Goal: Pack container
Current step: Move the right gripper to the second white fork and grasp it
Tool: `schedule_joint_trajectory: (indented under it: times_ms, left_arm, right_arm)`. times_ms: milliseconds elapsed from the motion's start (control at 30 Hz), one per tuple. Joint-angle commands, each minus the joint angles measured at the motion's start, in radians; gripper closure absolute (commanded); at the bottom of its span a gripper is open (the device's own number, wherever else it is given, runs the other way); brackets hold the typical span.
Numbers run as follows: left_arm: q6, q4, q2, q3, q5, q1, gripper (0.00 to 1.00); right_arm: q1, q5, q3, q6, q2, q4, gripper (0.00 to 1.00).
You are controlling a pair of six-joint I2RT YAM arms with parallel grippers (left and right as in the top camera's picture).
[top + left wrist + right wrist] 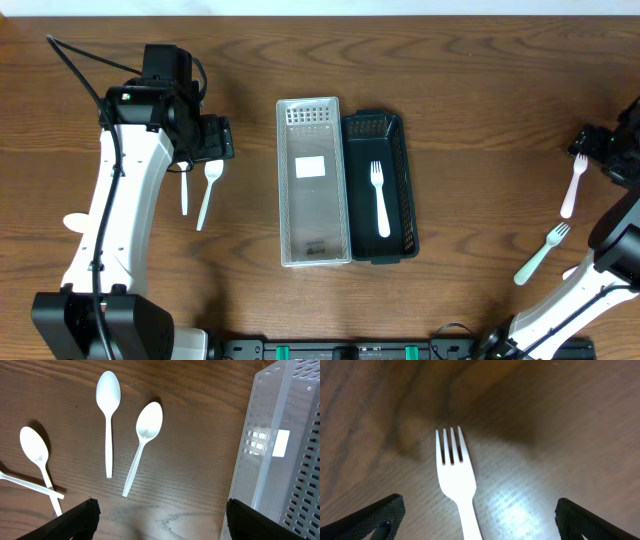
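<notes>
A clear plastic container and a dark mesh container stand side by side at the table's centre. One white fork lies in the dark one. Two white spoons lie just below my left gripper, which is open and empty. In the left wrist view the open jaws hover above the spoons, with the clear container to the right. My right gripper is open over a pale pink fork. The fork lies between the open jaws.
A pale green fork lies at the right, below the pink one. A third white spoon lies further left, crossing another white handle; it shows partly behind the left arm in the overhead view.
</notes>
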Motion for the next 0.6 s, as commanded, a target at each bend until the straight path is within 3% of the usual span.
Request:
schedule_joint_trajectory:
  times_ms: [0,500,567]
  left_arm:
    - [-0.009,-0.002,0.001,0.01,-0.004,0.003,0.17]
    - [-0.009,-0.002,0.001,0.01,-0.004,0.003,0.17]
    - [-0.009,-0.002,0.001,0.01,-0.004,0.003,0.17]
  right_arm:
    - [0.0,-0.033,-0.005,-0.038,0.028,0.02,0.01]
    - [0.0,-0.069,-0.005,-0.074,0.125,0.039,0.01]
    - [0.0,-0.072,-0.005,-0.074,0.129,0.035,0.11]
